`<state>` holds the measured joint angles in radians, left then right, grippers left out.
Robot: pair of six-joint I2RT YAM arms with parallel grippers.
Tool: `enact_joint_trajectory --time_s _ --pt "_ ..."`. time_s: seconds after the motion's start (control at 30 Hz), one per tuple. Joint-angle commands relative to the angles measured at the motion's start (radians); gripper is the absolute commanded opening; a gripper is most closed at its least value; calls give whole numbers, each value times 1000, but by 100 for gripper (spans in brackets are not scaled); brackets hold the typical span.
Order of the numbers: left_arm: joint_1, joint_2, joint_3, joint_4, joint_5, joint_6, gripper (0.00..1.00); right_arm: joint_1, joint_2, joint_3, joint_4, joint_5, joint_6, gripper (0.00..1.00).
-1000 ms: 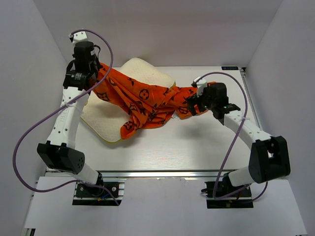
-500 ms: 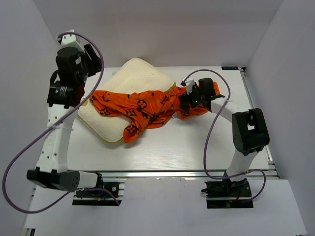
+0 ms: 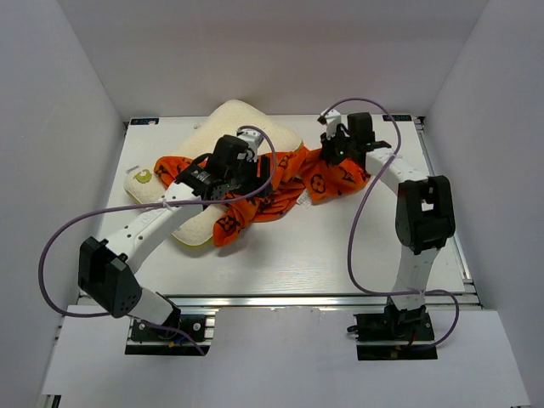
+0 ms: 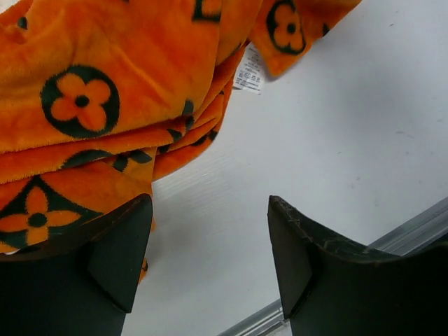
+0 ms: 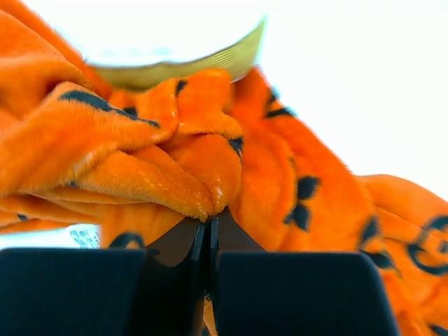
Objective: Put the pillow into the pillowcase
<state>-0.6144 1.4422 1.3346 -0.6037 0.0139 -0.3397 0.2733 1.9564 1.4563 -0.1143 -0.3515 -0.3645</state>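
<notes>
Case-opening step: the pillowcase (image 3: 289, 180) lies bunched across the pillow (image 3: 242, 121). We see the right gripper (image 5: 208, 234) pinched on a fold and the left gripper (image 4: 210, 245) spread wide, empty. Next, we judge, it should grasp the hem.

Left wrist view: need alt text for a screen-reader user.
Orange pillowcase with black flower motifs, bunched across the upper left on a white table. The left tool is open and empty below it. A small white tag shows near the top.

The white table (image 3: 340, 246) carries the pillow (image 3: 246, 123) and pillowcase (image 3: 340, 183).
</notes>
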Motion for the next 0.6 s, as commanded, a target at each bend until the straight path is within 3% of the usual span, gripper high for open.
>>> enact_joint_trajectory --time_s 0.0,0.2,0.57 --pt "1 -8 6 73 -40 39 77 -63 -73 94 1 -47 110 0" --pt "1 150 99 157 -46 119 80 -109 -154 252 -77 -138 193 0" --pt "1 406 314 223 -34 171 81 -114 -344 158 -41 -185 299 0"
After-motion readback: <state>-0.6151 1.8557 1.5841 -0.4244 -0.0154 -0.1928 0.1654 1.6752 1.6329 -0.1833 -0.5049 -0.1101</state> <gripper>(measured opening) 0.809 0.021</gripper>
